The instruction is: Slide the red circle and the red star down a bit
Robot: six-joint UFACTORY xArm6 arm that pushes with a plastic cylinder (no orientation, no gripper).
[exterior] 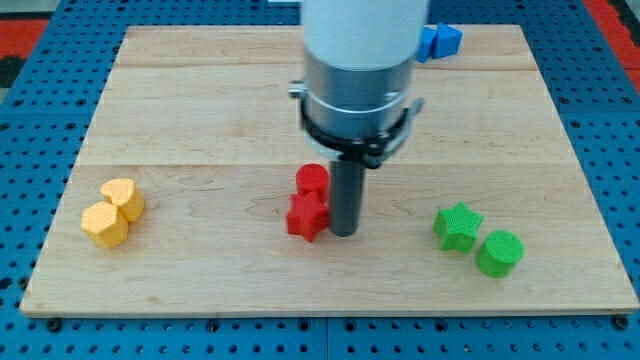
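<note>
The red circle sits near the board's middle, with the red star touching it just below. My rod comes down from the view's top, and my tip rests on the board right beside the red star's right side, touching or nearly touching it. The rod hides part of the red circle's right edge.
A yellow heart and a yellow hexagon lie at the view's left. A green star and a green circle lie at the right. A blue block sits at the top edge of the wooden board.
</note>
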